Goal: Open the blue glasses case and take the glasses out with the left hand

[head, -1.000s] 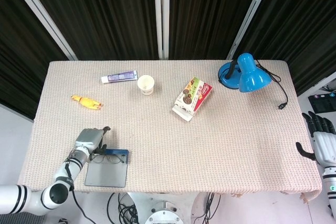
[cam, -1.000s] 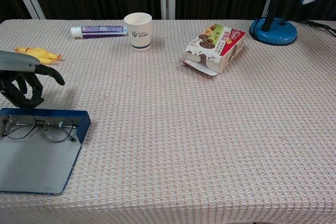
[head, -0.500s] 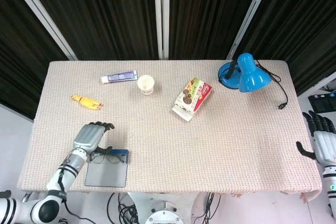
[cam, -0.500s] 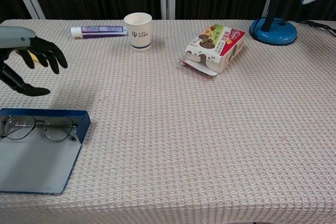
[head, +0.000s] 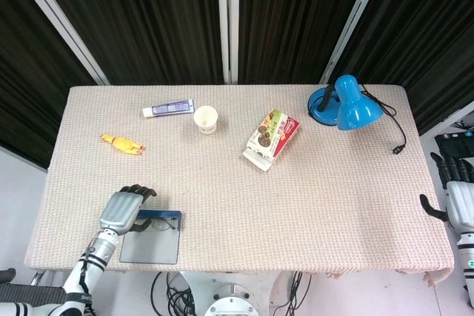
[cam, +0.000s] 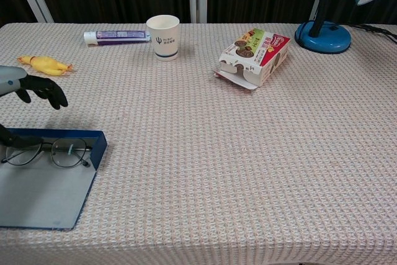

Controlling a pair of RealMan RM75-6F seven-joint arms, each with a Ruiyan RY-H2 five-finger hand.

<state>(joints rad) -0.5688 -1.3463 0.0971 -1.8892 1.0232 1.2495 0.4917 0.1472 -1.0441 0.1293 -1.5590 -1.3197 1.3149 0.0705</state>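
Left hand (head: 122, 209) hovers at the near left corner of the table (head: 244, 205), fingers spread and gently curled, holding nothing; its fingertips (cam: 53, 94) hang above the far left edge of the glasses case. Right hand (head: 461, 201) sits off the table's right edge, fingers apart, empty.

Table covered in a beige woven cloth. Blue desk lamp (head: 346, 103) at the far right, its cord trailing toward the right edge. Blue glasses case (cam: 46, 181) lies open and flat at the near left corner, lid folded toward the near edge. Snack box (cam: 255, 54) lies on its side near the middle, one end flap open. Glasses (cam: 46, 152) rest inside the case along its far wall. Paper cup (cam: 163, 36) stands upright at the far side, toothpaste tube (cam: 116, 35) just left of it. Small yellow toy (cam: 44, 63) lies near the left edge.
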